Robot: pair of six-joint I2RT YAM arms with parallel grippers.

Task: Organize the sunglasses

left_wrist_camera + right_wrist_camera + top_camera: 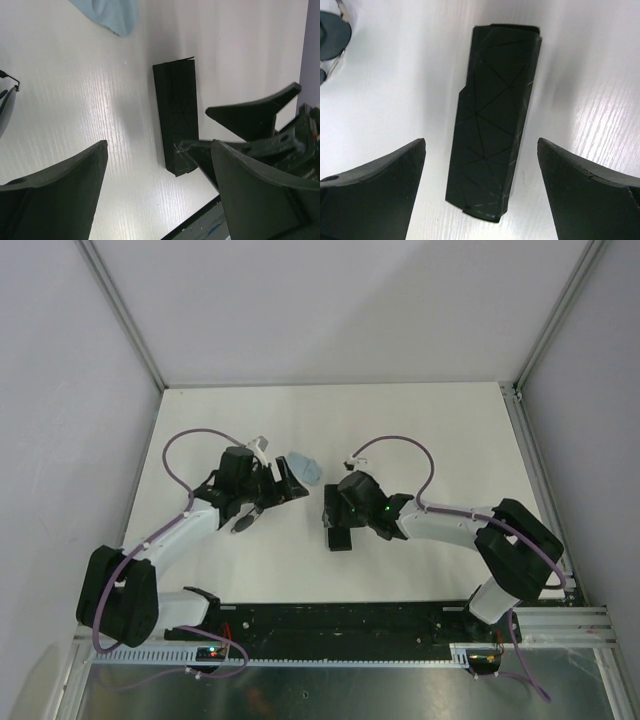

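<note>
Black faceted flat case (492, 130) (contents hidden) lies under the wide right claw (481, 145) — dark sunglasses (332, 32) outside, up-left; left claw (159, 150) wide, empty.

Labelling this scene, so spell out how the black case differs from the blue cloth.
Colour: the case is black, while the cloth is light blue.
Shape: the case is a long, straight-edged block with creased facet lines, while the cloth is a soft, rumpled bundle with rounded edges.
Place: in the top view the cloth lies farther from the arms' bases than the case.
Shared: both rest on the white table.
</note>
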